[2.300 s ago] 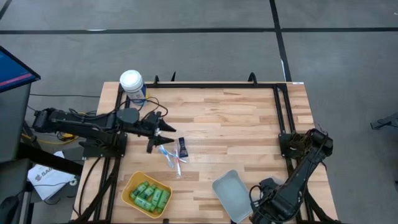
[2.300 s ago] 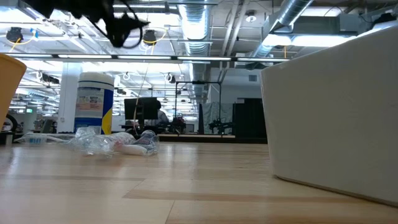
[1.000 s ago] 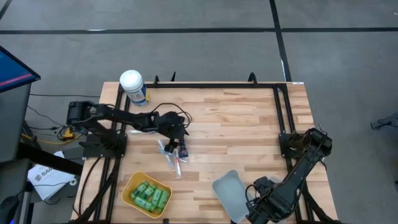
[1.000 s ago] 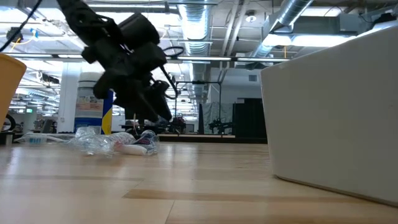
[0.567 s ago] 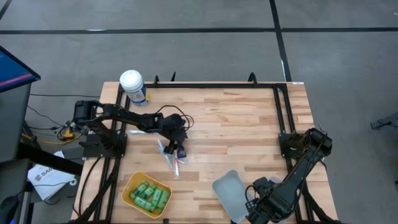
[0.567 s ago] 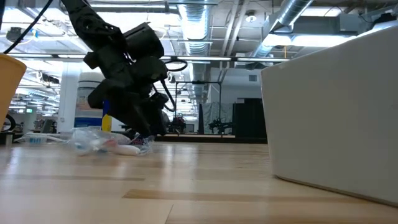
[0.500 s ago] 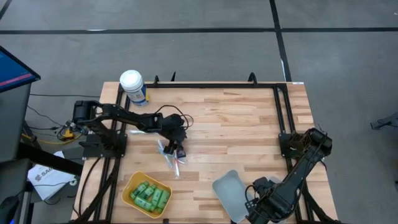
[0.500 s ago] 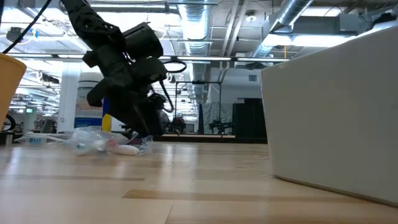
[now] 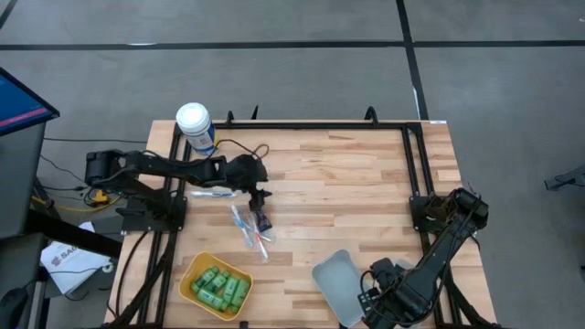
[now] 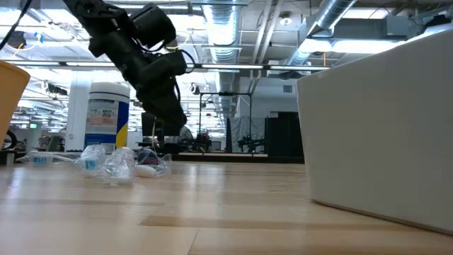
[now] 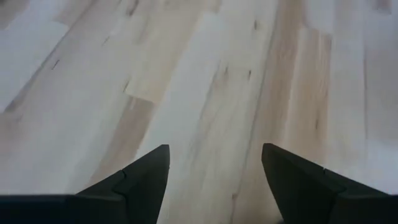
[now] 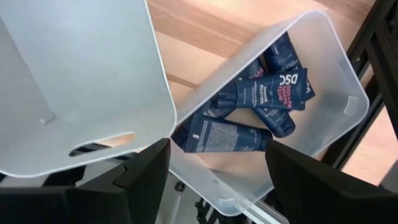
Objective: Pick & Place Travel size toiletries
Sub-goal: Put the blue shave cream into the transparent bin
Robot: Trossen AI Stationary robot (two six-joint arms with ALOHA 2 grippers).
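Toiletries [image 9: 252, 226] loose on counter [image 9: 347, 174]; left gripper [image 9: 259, 196] just above them, jaws apart, empty. Right gripper [image 12: 214, 180] over navy tubes [image 12: 261, 102], jaws apart.

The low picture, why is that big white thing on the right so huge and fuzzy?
In the low view the white bin sits right by the camera, so it looks giant and soft; the toiletries farther back look sharper. The left wrist view shows only blurry wood.

One white-lidded canister [image 9: 194, 125] stands on the table [image 9: 366, 183]. There are three yellow and pale bins: one yellow tray [image 9: 192, 271] of green bottles [image 9: 219, 288], too crowded to count, one empty pale bin, and one clear bin [image 12: 336, 93] with about five navy tubes [image 12: 227, 134]. Loose toothbrush sticks [image 9: 247, 228] number about three.
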